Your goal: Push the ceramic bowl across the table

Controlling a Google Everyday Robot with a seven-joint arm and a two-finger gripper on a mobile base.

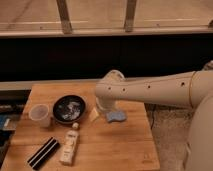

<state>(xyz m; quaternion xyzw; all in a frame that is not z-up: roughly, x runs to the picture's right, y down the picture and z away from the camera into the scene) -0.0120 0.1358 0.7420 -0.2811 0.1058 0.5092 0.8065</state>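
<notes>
The ceramic bowl [69, 109] is black and glossy with whitish marks inside. It sits on the left half of the wooden table [120, 145]. My white arm reaches in from the right and bends down over the table's middle. The gripper [103, 109] hangs just right of the bowl, well above the tabletop, with a gap between it and the bowl's rim. A small pale yellowish piece [94, 114] lies between the gripper and the bowl.
A translucent whitish cup [40, 114] stands left of the bowl. A blue sponge [116, 117] lies right of the gripper. A white bottle [70, 143] and a black striped flat object [43, 152] lie near the front left. A dark wall runs behind the table.
</notes>
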